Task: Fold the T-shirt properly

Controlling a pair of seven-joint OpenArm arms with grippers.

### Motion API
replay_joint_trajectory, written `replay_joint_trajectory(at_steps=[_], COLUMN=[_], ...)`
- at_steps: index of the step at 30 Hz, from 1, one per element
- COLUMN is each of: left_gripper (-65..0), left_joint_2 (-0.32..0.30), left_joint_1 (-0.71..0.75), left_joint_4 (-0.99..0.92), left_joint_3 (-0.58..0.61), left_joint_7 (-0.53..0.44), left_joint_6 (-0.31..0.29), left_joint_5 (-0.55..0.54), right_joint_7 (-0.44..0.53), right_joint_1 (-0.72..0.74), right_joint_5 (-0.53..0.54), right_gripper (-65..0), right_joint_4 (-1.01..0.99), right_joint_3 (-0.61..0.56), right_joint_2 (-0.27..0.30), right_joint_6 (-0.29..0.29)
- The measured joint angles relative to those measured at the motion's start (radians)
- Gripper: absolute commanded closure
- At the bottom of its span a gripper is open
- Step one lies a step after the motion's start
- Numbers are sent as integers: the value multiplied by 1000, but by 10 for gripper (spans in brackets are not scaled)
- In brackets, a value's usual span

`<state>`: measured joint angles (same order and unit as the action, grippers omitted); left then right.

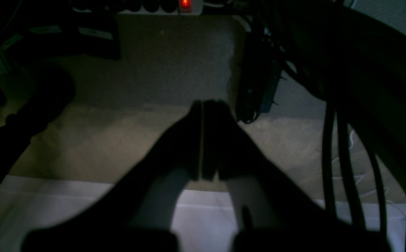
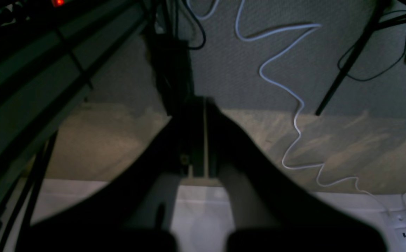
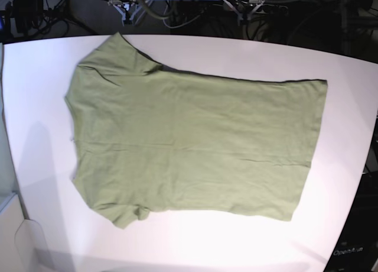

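The olive-green T-shirt [image 3: 195,142] lies spread flat on the white table [image 3: 35,77] in the base view, with its sleeves toward the left and its hem toward the right. Neither gripper appears over the table there. The left gripper [image 1: 203,105] shows in the dim left wrist view with its dark fingers pressed together and nothing between them. In the right wrist view, the right gripper [image 2: 204,101] is likewise shut and empty. Both wrist views look at a grey carpeted floor, and the T-shirt does not show in them.
Arm mounts and cables [image 3: 177,3] crowd the table's far edge. On the floor lie a white cable [image 2: 287,87], black cables [image 1: 336,147] and a power strip with a red light [image 1: 185,4]. A white surface [image 1: 203,217] fills the bottom of both wrist views.
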<state>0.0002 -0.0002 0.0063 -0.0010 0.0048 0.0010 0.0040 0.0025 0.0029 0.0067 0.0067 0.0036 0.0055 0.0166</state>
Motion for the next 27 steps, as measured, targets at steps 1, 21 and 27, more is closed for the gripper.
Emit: replay_joint_trajectory(at_steps=[1, 21, 27], left_gripper=[0, 0, 0], left_joint_2=[0, -8, -65], left_joint_1=[0, 71, 182], left_joint_4=[0, -1, -6], left_joint_3=[0, 3, 9], left_joint_7=[0, -270, -483], left_joint_6=[0, -1, 7], left_joint_5=[0, 8, 60], right_joint_7=[0, 253, 497], right_joint_1=[0, -71, -203], right_joint_5=[0, 0, -1], right_gripper=[-1, 0, 0], right_joint_4=[0, 4, 0], right_joint_3=[0, -2, -4], right_joint_2=[0, 0, 0], right_joint_6=[0, -3, -4])
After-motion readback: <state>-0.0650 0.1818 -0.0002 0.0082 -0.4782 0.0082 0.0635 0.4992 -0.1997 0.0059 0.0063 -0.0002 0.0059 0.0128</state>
